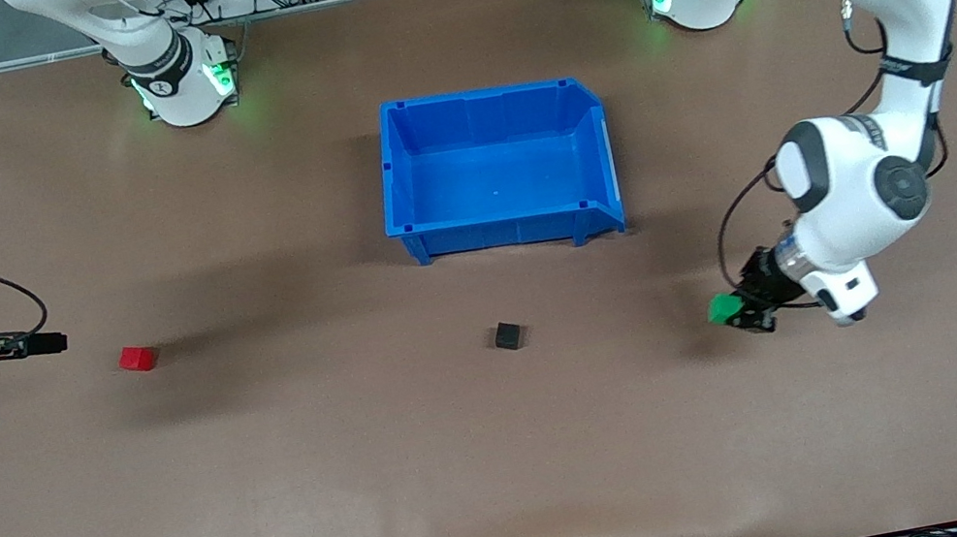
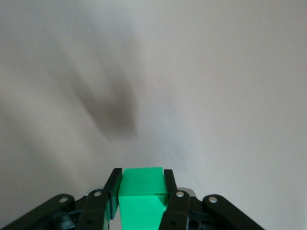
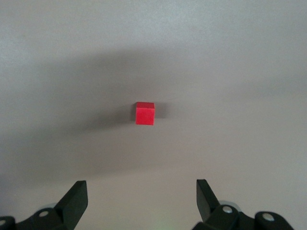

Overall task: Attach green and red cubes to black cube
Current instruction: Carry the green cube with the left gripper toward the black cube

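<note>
**A:** Status on your claws?

**B:** Left claw [image 2: 142, 194] is clamped on the green cube [image 2: 142, 184], a finger flat on each side face. It's off the counter [image 1: 516, 478], toward the left arm's end. Right claw [image 3: 142, 201] is spread wide, holding nothing, hanging over the counter at the right arm's end with the red cube [image 3: 145, 113] ahead of it, centred between the fingers.

**A:** And the target?

**B:** Black cube [image 1: 508, 335] sits alone mid-counter, nearer the front camera than the blue bin [image 1: 412, 172]. Red cube [image 1: 137, 358] is on the counter, well apart from it toward the right arm's end.

**A:** Plan for green?

**B:** My read: carry it across low, square a free face to the black cube's side, press straight in. The black cube looks slightly rotated, so I'd match that yaw first. A skewed push would likely just slide it. Keep the grip firm until the faces seat.

**A:** Blind spots?

**B:** Several. Left wrist view shows only green cube and bare counter, no black cube. Can't tell how the cubes join; no magnets or studs visible. In the front view the right arm is partly cut off at the edge. Exact height of green above the counter is unclear.
</note>
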